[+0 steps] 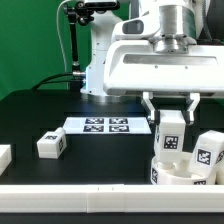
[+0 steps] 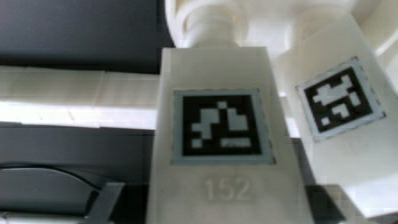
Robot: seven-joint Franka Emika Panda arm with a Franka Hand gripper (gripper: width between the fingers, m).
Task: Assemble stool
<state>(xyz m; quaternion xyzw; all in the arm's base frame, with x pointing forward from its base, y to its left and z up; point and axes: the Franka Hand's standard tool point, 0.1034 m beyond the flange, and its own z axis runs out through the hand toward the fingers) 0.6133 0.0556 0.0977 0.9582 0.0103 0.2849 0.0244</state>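
My gripper (image 1: 171,112) is shut on a white stool leg (image 1: 171,133) with a black-and-white tag, holding it upright over the round white seat (image 1: 178,174) at the exterior view's lower right. The leg's lower end is at the seat; I cannot tell if it is seated. A second tagged leg (image 1: 207,152) stands on the seat just to the exterior view's right. A third leg (image 1: 52,144) lies loose on the black table at the left. In the wrist view the held leg (image 2: 221,130) fills the middle between my fingers (image 2: 111,200), with the second leg (image 2: 338,97) beside it.
The marker board (image 1: 108,126) lies flat on the table behind the seat. A plain white bar (image 1: 100,203) runs along the table's front edge. A white block (image 1: 3,155) sits at the far left edge. The robot base (image 1: 100,60) stands behind.
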